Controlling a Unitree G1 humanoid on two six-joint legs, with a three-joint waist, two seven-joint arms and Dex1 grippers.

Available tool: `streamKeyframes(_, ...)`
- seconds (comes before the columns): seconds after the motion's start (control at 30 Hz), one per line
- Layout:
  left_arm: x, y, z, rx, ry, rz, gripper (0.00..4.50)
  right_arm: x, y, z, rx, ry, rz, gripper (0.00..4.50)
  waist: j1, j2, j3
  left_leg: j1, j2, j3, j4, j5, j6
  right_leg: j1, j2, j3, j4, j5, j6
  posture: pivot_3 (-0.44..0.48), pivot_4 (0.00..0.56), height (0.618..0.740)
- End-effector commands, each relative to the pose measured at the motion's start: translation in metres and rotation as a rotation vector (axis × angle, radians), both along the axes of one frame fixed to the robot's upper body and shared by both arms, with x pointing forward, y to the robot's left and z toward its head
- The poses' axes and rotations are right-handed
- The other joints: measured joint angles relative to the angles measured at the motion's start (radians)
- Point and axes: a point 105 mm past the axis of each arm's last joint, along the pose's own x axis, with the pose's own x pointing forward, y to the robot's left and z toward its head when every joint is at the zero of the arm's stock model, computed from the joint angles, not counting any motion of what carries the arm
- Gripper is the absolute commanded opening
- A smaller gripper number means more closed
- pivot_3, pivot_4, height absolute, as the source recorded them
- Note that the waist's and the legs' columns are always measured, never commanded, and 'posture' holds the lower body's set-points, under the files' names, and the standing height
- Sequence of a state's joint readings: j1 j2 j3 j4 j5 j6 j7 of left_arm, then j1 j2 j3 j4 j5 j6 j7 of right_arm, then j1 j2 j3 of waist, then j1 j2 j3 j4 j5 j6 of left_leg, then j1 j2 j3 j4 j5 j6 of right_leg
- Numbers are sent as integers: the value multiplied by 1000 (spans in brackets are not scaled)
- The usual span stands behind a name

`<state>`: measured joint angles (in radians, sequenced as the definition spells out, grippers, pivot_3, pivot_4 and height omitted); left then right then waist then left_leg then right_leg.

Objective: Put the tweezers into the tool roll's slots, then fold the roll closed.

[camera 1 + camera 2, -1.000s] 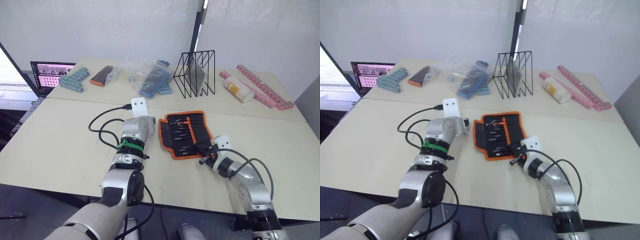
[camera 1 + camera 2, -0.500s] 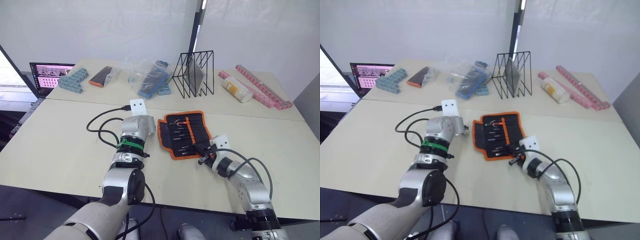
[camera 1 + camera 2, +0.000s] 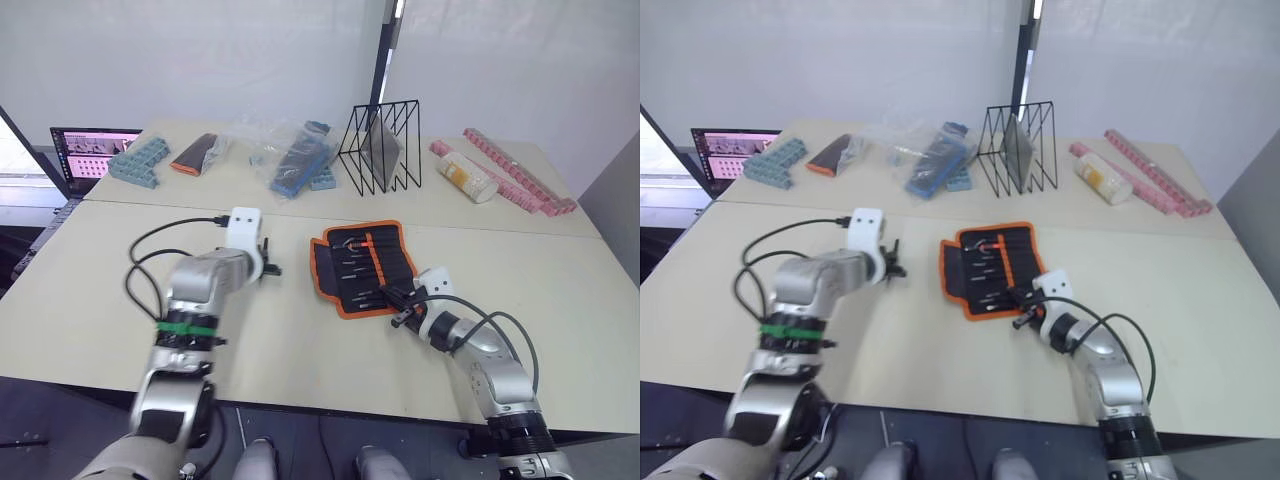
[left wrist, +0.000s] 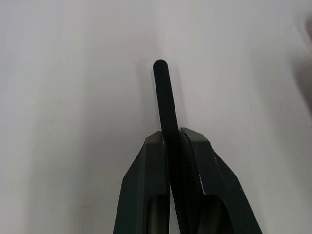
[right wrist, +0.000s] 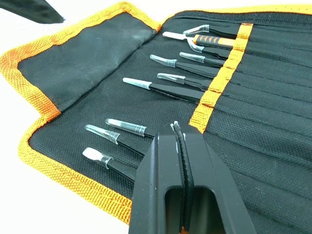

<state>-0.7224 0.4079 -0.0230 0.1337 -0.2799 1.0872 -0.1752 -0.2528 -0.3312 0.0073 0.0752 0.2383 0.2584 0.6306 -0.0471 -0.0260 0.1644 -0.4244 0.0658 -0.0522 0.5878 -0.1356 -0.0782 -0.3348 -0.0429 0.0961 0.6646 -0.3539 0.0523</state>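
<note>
i see the tool roll (image 3: 362, 268) lying open and flat on the near table (image 3: 90, 290), its orange edging all round and an orange stitched band crossing the slots (image 5: 273, 97); several tweezers (image 5: 168, 91) are seated in the slots with their clear-capped tips pointing out over the plain flap, in an upper group and a lower group of three; one piece near the top has an orange grip.

my right gripper (image 3: 398, 304) sits at the roll's near right corner, just over the orange edge; its fingers (image 5: 161, 185) are pinched shut, with no tweezers between them.

my left gripper (image 3: 268, 266) is out to the left of the roll, well apart from it, over bare table; in the wrist view its fingers (image 4: 197, 170) are clamped on a slim black rod-like piece with a rounded end, and i cannot tell for sure what it is.

on the far table i see a black wire rack (image 3: 383, 146), a clear bag of parts (image 3: 290, 152), blue trays (image 3: 133, 163) and pink strips (image 3: 515, 180); a laptop (image 3: 88, 152) stands at the far left.
</note>
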Motion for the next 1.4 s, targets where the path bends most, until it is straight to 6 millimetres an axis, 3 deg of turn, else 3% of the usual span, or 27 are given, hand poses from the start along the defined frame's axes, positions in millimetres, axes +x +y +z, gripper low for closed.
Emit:
streamKeyframes(0.03,-14,-1,6,145,-50,-207,35,-6,7,-22,-18,84,30,0,1,0,0,0,0,0,0,0,0,0,0,0,0,0,0,0,150,734)
streamKeyframes(0.3,-26,15,-10,171,-20,-292,35,-6,9,-23,-23,85,48,0,5,0,0,-1,0,0,1,-1,2,0,0,0,0,0,0,0,150,734)
streamKeyframes(0.33,-27,16,-12,157,-7,-288,935,-5,10,-23,-23,85,50,0,4,0,0,-1,0,0,1,-1,2,0,0,0,0,0,0,0,150,734)
streamKeyframes(0.5,-34,18,-9,76,8,-292,2563,-3,7,-22,-26,82,48,0,2,0,0,0,1,0,1,-1,2,0,0,0,0,0,0,0,150,734)
streamKeyframes(0.7,-35,18,35,-90,-155,-285,4489,-3,7,-24,-25,84,51,0,1,-2,1,-1,1,0,1,-1,2,0,0,0,0,0,0,0,150,734)
streamKeyframes(0.83,-45,23,66,-176,-291,-308,4489,-2,9,-25,-23,84,60,0,-1,-2,1,0,2,0,1,-1,2,-1,1,0,0,0,0,0,150,734)
streamKeyframes(0.9,-55,26,71,-182,-330,-342,4489,-2,10,-25,-23,84,68,0,-2,-2,1,-1,2,1,1,-1,2,-1,1,0,0,0,0,0,150,734)
streamKeyframes(1.0,-70,31,64,-162,-333,-417,4489,0,11,-24,-24,82,73,0,-5,-1,1,0,2,1,1,-1,2,0,0,0,0,0,0,0,150,734)
streamKeyframes(1.13,-81,53,46,-138,-302,-470,4489,1,13,-24,-20,79,74,0,-3,-2,1,0,2,1,1,-1,2,0,0,0,-1,0,0,0,150,734)
streamKeyframes(1.4,-72,84,7,-81,-236,-524,4489,-1,16,-25,-9,78,69,0,0,-2,1,0,3,2,1,-2,3,-1,0,0,-1,-2,-3,0,150,734)
